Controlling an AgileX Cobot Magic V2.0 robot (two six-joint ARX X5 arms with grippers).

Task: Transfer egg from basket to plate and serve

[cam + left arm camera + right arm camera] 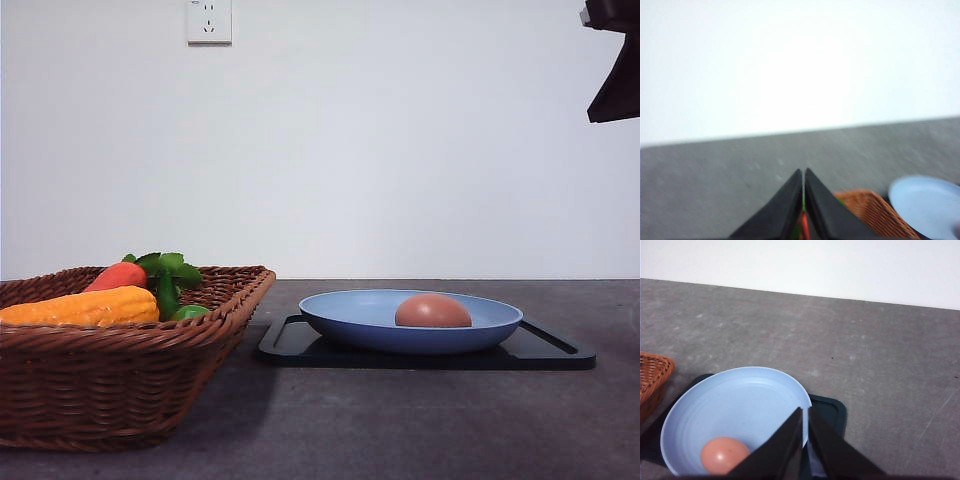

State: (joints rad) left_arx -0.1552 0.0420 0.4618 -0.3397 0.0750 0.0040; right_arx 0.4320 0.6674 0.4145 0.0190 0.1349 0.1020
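both hands, right hand [805, 412] and left hand [804, 172], are hanging closed and empty, since the egg [432, 311] is already sitting in the plate [350, 315].

Right arm: a dark section of the arm is visible at the upper right corner of the front view, raised high. Its pose beyond that corner is cut off by the frame edge.

Right gripper [805, 412]: in the right wrist view, the two black fingers [785, 447] converge to a point with only a thin slit between them. Jaws are closed and hold nothing.

Left gripper [803, 172]: in the left wrist view, the two black fingers [780, 212] likewise meet at the tips, separated by a hairline gap. Jaws are closed with nothing between the tips. This view is blurred.
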